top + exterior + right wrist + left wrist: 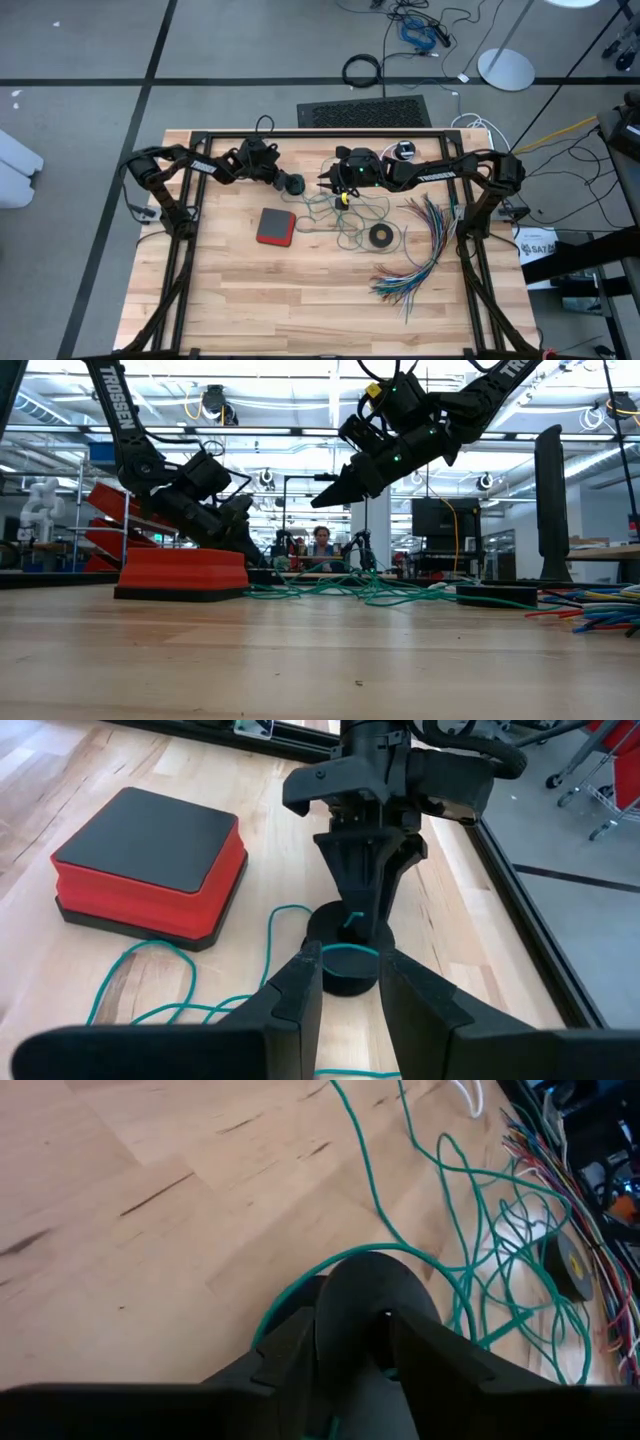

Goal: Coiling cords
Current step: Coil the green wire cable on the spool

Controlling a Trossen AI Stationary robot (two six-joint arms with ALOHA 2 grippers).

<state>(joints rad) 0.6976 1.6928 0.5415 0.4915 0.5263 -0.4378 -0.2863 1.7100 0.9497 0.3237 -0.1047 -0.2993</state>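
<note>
High view: thin teal-green cord [345, 215] sprawls in loose loops across the wooden desk [250, 300], one strand reaching the left end effector [293, 185], whose finger state I cannot tell; right end effector [330, 186] slightly spread, empty.

Grey floor [80, 150] with dark stripes; round white lamp base [505, 67]; ceiling strip lights [270, 395]; seated person [322, 546].

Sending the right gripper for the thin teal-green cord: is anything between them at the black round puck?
Yes: the left gripper stands down on the small black round puck, directly ahead of the right gripper, over the end of the thin teal-green cord. Its loops beside the red-and-black box lie uncovered.
</note>
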